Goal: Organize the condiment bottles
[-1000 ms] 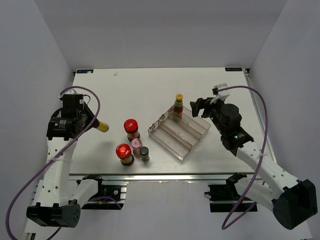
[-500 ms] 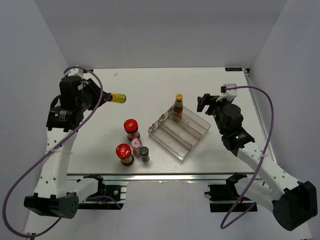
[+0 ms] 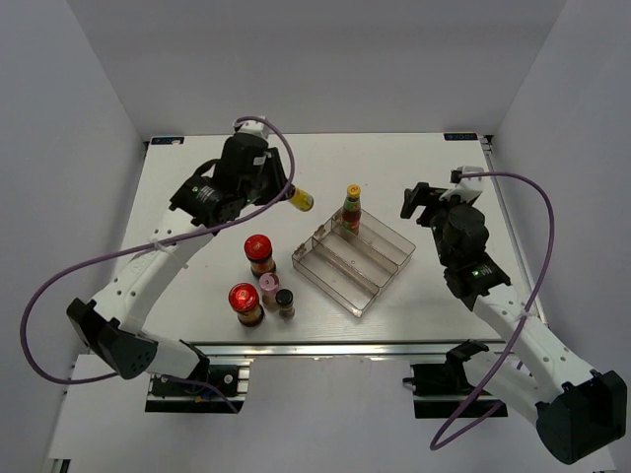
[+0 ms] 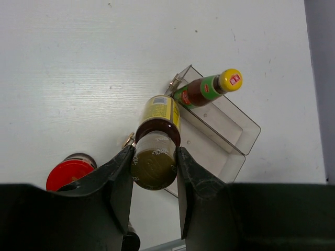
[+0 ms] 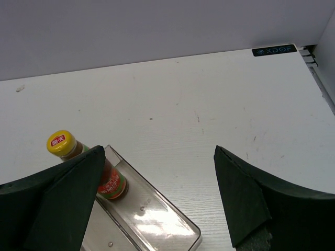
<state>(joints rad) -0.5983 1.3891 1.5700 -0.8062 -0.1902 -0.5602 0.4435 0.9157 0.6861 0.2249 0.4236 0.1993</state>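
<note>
Yellow-capped sauce bottle (image 4: pixel 159 117) clamped between left fingers (image 4: pixel 119 180), held above worktop (image 4: pixel 63 63), right fingers (image 5: pixel 63 193) spread apart, second bottle (image 5: pixel 63 144) stood in tray (image 5: pixel 157 196) beyond one finger.

Left wrist view: a finger (image 4: pixel 112 193) hides part of a red-lidded jar (image 4: pixel 68 172), and the cap of the held bottle (image 4: pixel 155 157) is in plain sight. The right wrist view's bottom edge crops the clear tray (image 5: pixel 157 219).

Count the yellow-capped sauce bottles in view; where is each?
2. The standing bottle is upright in the clear tray's far row. The held bottle is clamped sideways in the left gripper, above the table beside the tray.
</note>
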